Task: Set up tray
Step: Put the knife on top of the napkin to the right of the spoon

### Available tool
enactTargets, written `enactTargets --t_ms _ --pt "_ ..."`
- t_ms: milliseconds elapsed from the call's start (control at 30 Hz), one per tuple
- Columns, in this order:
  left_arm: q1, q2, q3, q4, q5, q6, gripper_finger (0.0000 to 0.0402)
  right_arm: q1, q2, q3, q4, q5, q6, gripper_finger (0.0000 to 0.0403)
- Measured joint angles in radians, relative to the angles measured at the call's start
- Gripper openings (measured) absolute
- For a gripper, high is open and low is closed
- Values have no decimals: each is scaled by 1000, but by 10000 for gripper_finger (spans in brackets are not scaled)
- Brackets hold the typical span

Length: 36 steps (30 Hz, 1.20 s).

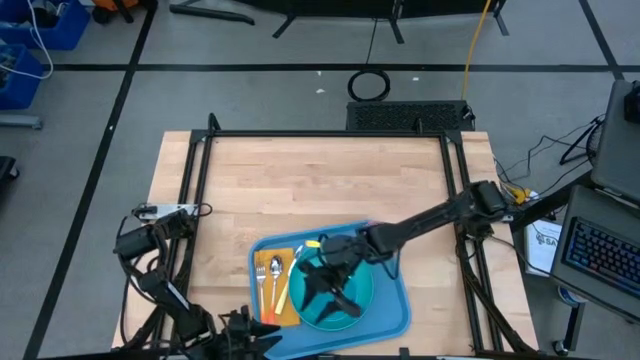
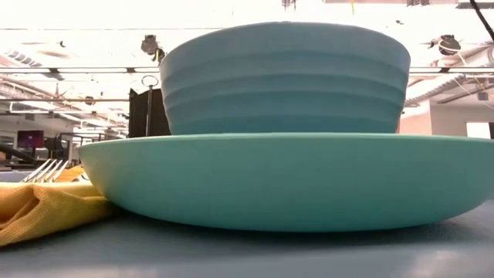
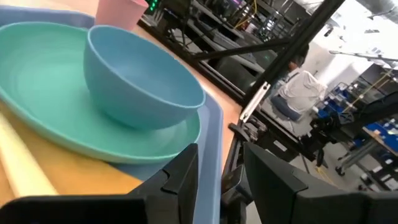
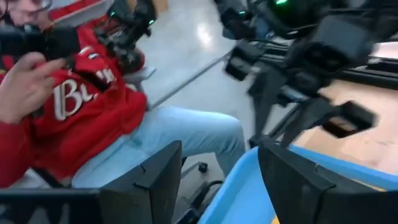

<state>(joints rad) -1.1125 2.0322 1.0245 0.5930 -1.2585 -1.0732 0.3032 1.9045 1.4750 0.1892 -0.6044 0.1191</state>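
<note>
Your right gripper (image 1: pixel 335 290), fingers apart and holding nothing, hovers over the tray (image 1: pixel 395 318) at lower centre of the high view.

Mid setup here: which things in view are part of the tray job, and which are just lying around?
Job:
- tray
- teal plate
- bowl
- yellow napkin
- fork
- pink cup

Lying about:
- black cable coil on floor
- keyboard
</note>
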Motion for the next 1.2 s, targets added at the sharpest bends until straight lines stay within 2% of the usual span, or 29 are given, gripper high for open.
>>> enactTargets --t_ms 167,300,433,533,700,800,933,1033,1100,1133,1200 --pt "19 -34 0 -44 0 63 130 46 -62 -15 -93 2 -50 201" --pt "38 -66 0 -86 5 66 100 72 -129 -92 -64 6 -61 201" --pt "50 -102 0 -145 47 45 48 83 -222 -228 48 7 -59 201" --pt "51 -133 0 -155 48 54 10 84 -310 -352 175 51 -35 201" --pt "62 -192 17 -217 41 118 6 82 -461 -537 333 208 4 201" --pt "92 -290 53 -413 59 152 3 76 -539 -612 381 286 0 201" --pt "142 -365 159 -824 157 -30 2 77 -611 -681 433 347 0 201" --pt "197 -365 283 -1290 318 -252 2 77 -642 -703 437 347 0 201" --pt "238 -370 364 -1571 494 -462 2 77 -652 -709 437 348 7 201" --pt "256 -371 383 -1667 580 -545 2 77 -651 -709 436 348 15 201" --pt "270 -362 386 -1704 620 -572 2 78 -649 -709 434 348 24 201"
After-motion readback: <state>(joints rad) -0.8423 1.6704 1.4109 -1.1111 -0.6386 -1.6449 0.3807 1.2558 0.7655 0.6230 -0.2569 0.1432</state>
